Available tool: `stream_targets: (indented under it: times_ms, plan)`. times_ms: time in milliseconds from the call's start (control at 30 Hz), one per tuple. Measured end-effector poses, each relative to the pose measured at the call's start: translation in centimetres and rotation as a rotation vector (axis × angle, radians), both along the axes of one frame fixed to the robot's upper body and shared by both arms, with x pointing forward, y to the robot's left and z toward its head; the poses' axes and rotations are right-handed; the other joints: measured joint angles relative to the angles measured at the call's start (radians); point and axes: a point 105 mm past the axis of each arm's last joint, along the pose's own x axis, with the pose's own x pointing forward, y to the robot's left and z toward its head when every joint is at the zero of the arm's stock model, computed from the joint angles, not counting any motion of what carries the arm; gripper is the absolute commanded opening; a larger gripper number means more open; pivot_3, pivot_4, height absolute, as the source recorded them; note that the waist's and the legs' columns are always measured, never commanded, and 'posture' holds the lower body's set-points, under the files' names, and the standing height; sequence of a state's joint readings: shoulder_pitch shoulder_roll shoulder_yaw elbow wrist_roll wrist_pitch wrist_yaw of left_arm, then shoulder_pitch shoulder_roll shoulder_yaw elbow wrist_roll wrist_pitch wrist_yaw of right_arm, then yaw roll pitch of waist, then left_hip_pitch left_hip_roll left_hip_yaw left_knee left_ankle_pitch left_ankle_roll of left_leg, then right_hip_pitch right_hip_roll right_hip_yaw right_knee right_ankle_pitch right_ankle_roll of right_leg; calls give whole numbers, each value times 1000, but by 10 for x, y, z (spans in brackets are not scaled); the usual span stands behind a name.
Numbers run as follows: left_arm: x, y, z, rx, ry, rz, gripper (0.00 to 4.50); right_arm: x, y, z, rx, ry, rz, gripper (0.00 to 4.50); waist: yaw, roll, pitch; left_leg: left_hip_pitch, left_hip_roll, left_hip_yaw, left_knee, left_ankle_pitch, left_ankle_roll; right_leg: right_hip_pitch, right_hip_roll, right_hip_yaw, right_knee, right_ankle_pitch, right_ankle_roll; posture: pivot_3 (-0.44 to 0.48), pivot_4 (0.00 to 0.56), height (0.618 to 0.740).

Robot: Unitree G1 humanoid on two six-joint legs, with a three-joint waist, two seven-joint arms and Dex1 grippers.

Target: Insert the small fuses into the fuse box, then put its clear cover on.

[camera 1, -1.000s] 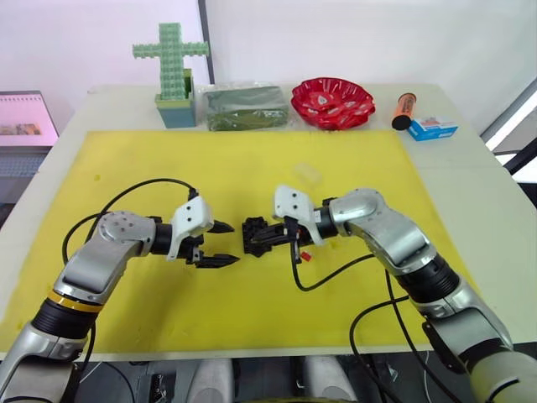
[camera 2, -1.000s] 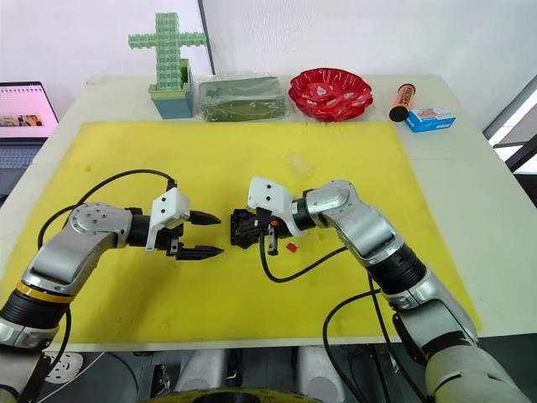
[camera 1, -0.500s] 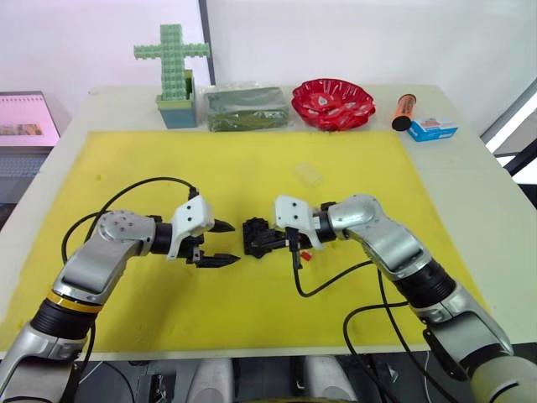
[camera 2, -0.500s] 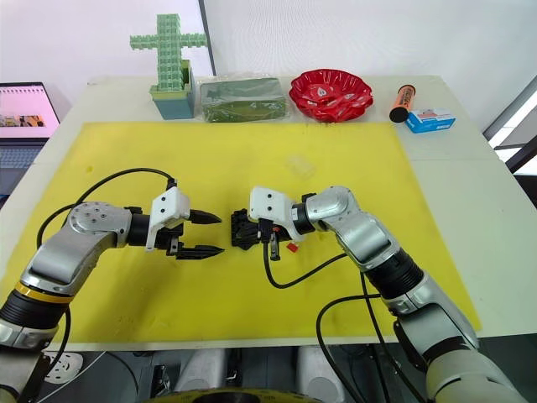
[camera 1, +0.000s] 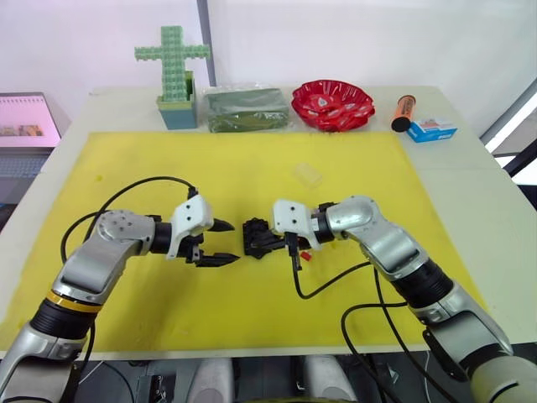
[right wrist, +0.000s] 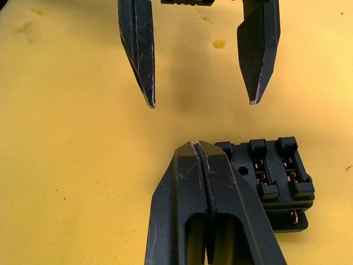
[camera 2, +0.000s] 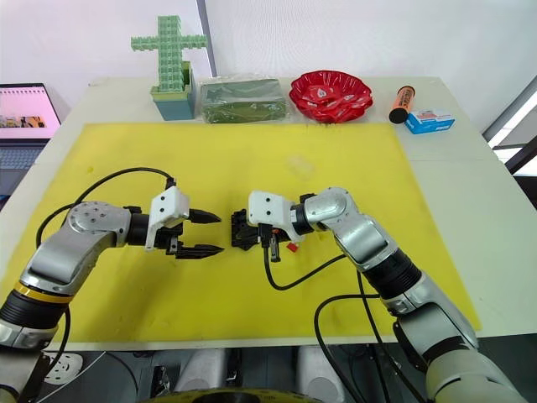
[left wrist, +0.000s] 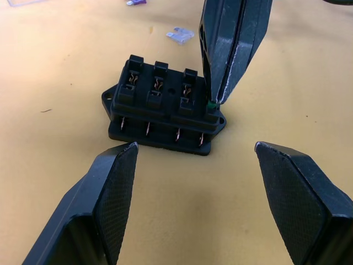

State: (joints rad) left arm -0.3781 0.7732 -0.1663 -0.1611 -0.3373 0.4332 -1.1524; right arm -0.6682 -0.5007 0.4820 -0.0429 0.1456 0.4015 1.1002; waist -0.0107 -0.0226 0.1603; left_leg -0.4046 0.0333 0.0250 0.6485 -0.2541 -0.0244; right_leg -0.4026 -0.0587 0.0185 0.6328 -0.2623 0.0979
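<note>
One fuse box (left wrist: pixel 163 105), one clear cover (camera 1: pixel 307 175), perhaps four loose small fuses (left wrist: pixel 180 35).

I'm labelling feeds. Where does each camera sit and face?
Left eye view: on the head, looking forward and down over the yellow mat; both arms show.
Right eye view: beside it, same scene.
Left wrist view: on the left wrist, facing the small black plastic fuse box beyond its own open fingers.
Right wrist view: on the right wrist, over its right hand shut and pressing on a tiny green plastic fuse, facing the left hand.
Shared: both wrist views show the fuse box.
</note>
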Motion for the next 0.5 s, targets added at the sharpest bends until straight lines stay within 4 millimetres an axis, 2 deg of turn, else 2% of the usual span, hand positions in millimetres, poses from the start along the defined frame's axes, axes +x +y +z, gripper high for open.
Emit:
stream_targets:
  times_ms: [233, 367, 500]
  plan:
    - [1, 5, 7, -12, -14, 11, 3582, 7, -4, 14, 79, 52, -72, 18, 1, 0, 0, -2, 0, 0, 0, 0, 0, -1, 0, 0, 0, 0, 0, 0, 150, 740]
    - [0, 5, 8, -23, -9, 1, 3582, 5, -13, 31, 122, 82, -102, 18, 0, 0, 1, -3, 0, 0, 0, 0, 0, -3, 0, 0, 0, 0, 0, 0, 150, 740]
    - [-4, 20, 13, -17, 19, 52, 3582, -5, -40, 52, 112, 42, -130, 18, 0, 0, 1, -3, 0, -1, -1, 0, 0, -3, 0, 0, -1, 0, 0, 0, 150, 740]
